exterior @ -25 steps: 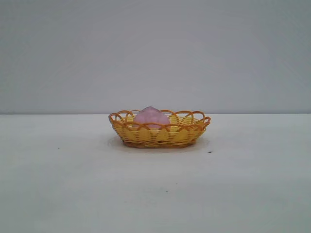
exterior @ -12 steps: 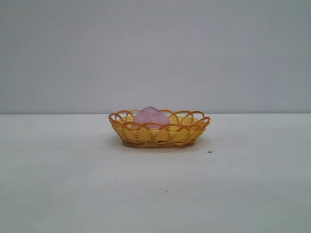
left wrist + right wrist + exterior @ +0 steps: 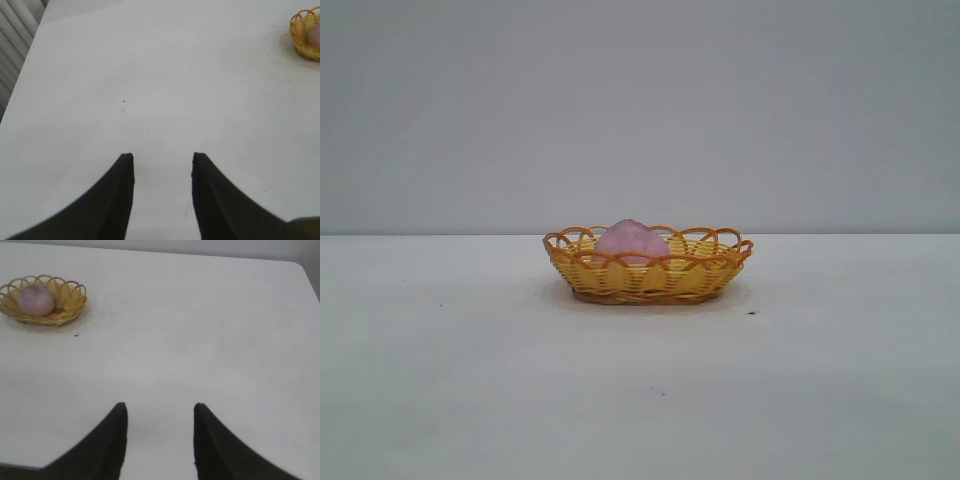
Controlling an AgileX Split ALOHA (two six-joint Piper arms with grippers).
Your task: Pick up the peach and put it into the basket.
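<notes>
Pink-mauve and matte, the rounded peach point(image 3: 631, 241) sat inside the shallow oval basket point(image 3: 650, 280) of yellow-orange woven wicker, its slightly pointed top rising just above the scalloped looped rim. It lay toward the basket's left half in the exterior view, with bare weave showing on the other side. The basket stood alone near the middle of the plain white table point(image 3: 470, 380), its long axis running left to right across that view.

Neither arm appeared in the exterior view. The left gripper point(image 3: 163, 159) hung over bare tabletop with its two dark fingers spread apart and nothing between them; the basket point(image 3: 300, 35) and the peach point(image 3: 316, 35) showed only at the far edge of its wrist view, well apart from it. The right gripper point(image 3: 160, 408) was likewise spread wide and empty above the table, with the basket point(image 3: 67, 307) and the peach point(image 3: 36, 300) in plain sight but well away from its fingertips.

By the look of things, the placing was done: the fruit rested within the wicker wall, touched by no finger. The basket seemed to lie more fully within the right arm's sight than the left's, though neither gripper was close enough to act without a long reach.
</notes>
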